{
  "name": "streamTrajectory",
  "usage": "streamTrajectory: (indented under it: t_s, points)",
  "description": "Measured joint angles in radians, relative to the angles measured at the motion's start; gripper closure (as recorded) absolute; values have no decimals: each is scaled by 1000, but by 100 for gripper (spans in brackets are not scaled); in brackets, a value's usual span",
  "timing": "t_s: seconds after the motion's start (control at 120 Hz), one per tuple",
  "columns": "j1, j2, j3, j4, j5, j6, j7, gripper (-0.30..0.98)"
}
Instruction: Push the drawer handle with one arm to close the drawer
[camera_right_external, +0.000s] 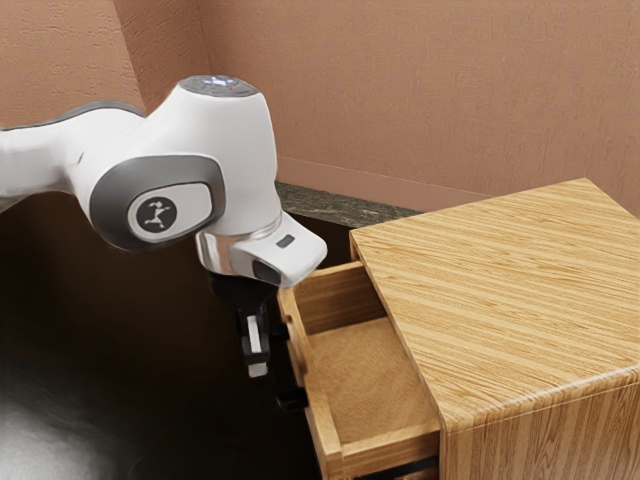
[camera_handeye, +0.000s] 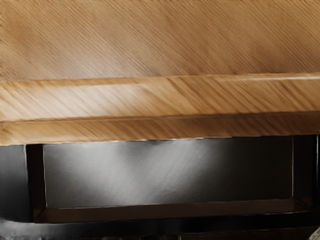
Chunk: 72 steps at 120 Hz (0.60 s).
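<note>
End effector (camera_right_external: 258, 363): pointing down just outside the drawer's front; whether apart or together, I cannot tell
Black bar handle (camera_right_external: 291, 398): on the drawer's front, near the end effector
Wooden drawer (camera_right_external: 365, 375): open, its interior exposed
Wood-grain cabinet (camera_right_external: 500, 290): around the drawer's inner end
Textured pinkish-brown walls (camera_right_external: 420, 90): beyond the drawer

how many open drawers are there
1: the drawer, slid out of the wooden cabinet toward the exterior view's left. Others lower down may be hidden.
</note>
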Motion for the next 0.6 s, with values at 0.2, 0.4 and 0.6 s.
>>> streamTrajectory:
  t_s: [0.2, 0.4, 0.6]
  points:
    - [-1, 83, 0, 62, 12, 3, -1, 78]
    - [-1, 162, -1, 126, 17, 9, -3, 79]
    - [-1, 237, -18, 191, 18, 27, -6, 78]
